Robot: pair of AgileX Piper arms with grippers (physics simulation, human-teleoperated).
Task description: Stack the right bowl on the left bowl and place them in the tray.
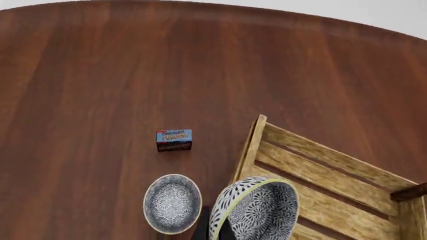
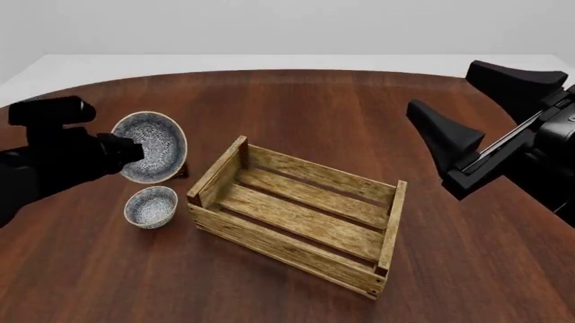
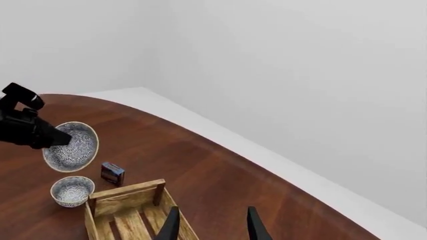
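While tilted, bowl [image 2: 151,147] sits in left tool [image 2: 126,153].

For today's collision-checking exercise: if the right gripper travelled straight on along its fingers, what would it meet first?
Probably the wall beyond the table: the right gripper, fingers apart and empty, seems aimed past the tray, out over the table's far edge. Depth is unclear.

A small dark blue-red box [image 1: 174,140] sits upright on the round, reddish-brown wooden table [image 1: 87,75], its light lettering reading "chocolate pudding" in the left wrist view. From the front camera only a sliver of it shows. A pale floor [image 3: 280,160] rings the tabletop, with a plain light-grey wall [image 3: 300,75] behind
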